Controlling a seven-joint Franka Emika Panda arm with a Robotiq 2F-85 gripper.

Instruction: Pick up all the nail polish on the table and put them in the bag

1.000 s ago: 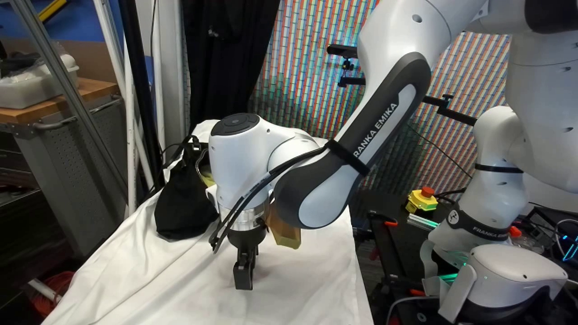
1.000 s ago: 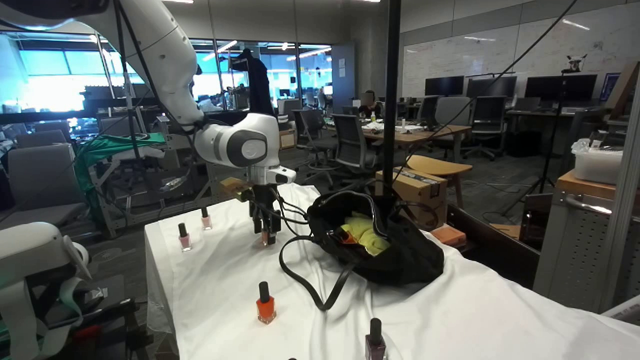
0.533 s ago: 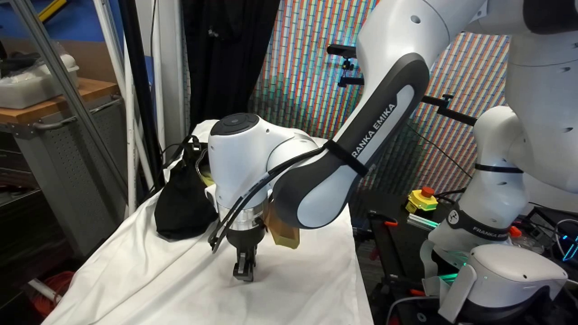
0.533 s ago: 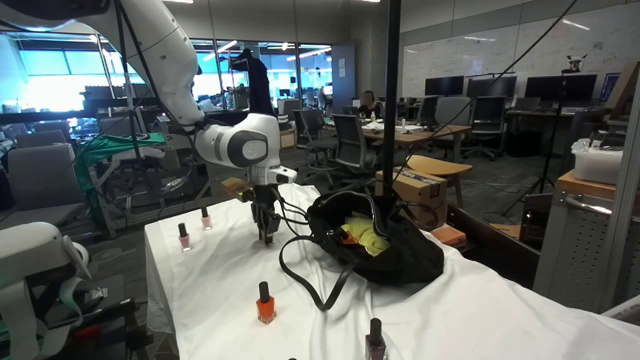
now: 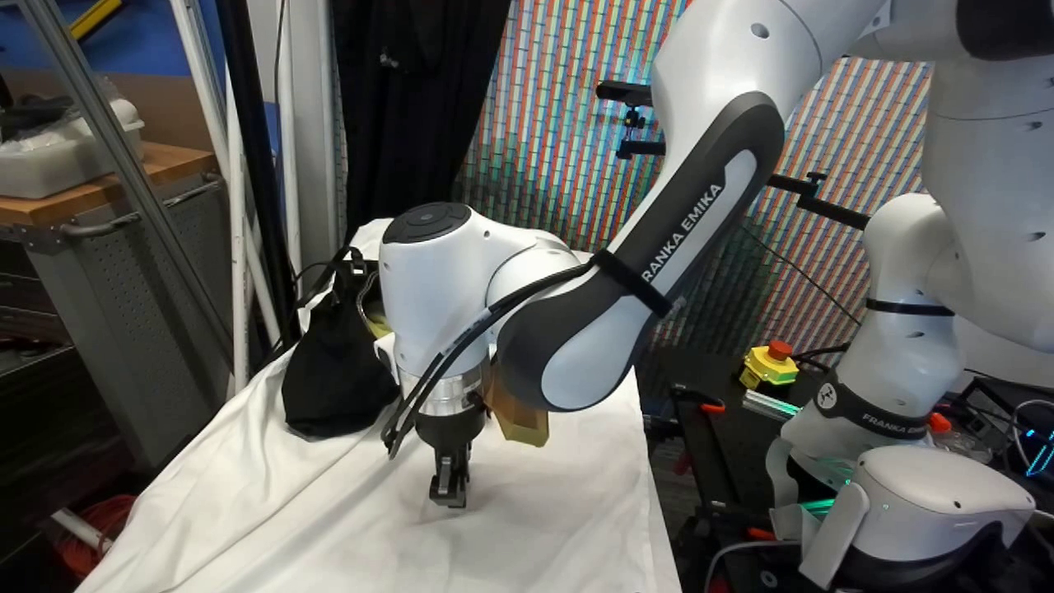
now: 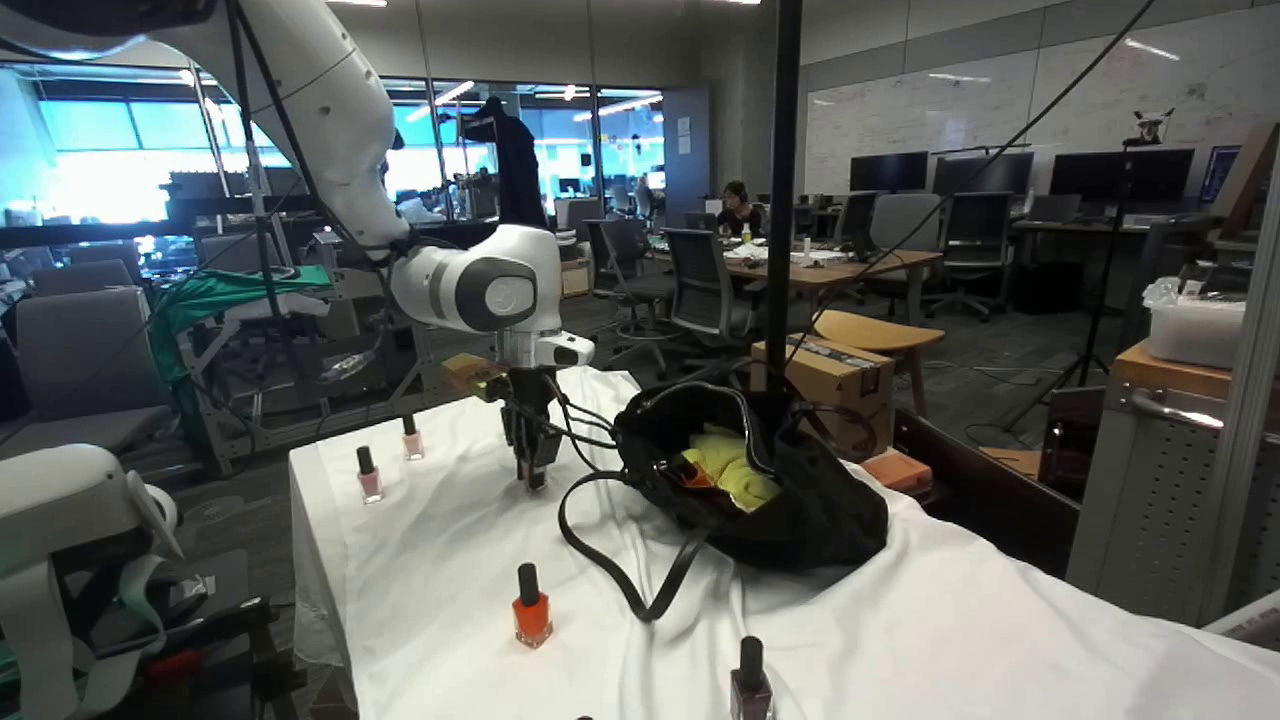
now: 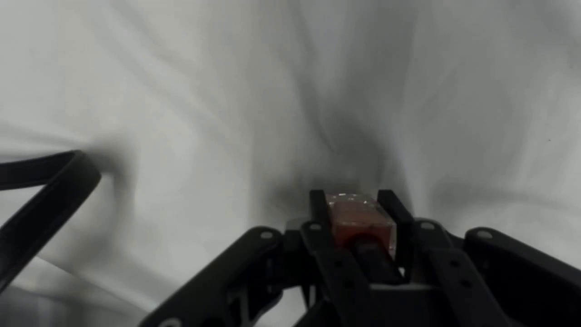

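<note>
Between the jaws, we see a reddish nail polish bottle (image 7: 361, 220) gripped by its sides, its dark cap (image 7: 373, 261) pointing back toward the white arm (image 5: 436, 305). We cannot tell whether its base touches the white cloth (image 7: 181, 91) over the surface (image 6: 430, 590). Near the jaws we find the bag (image 6: 810, 525), black and slumped, its mouth showing a yellowish-green inside (image 6: 735, 470), with a strap (image 6: 676, 577) looped out on the cloth. Close to that strap, in an exterior view, we see an orange-red bottle (image 6: 533, 615) upright, and further along a dark plum bottle (image 6: 751, 688), cut off below. On the jaws' side away from the bag, near the edge, a pink bottle (image 6: 370, 482) and a paler bottle (image 6: 413, 443) stand upright. Behind the bag we make out a cardboard box (image 6: 845, 390) and, far back, a person (image 6: 738, 212).
</note>
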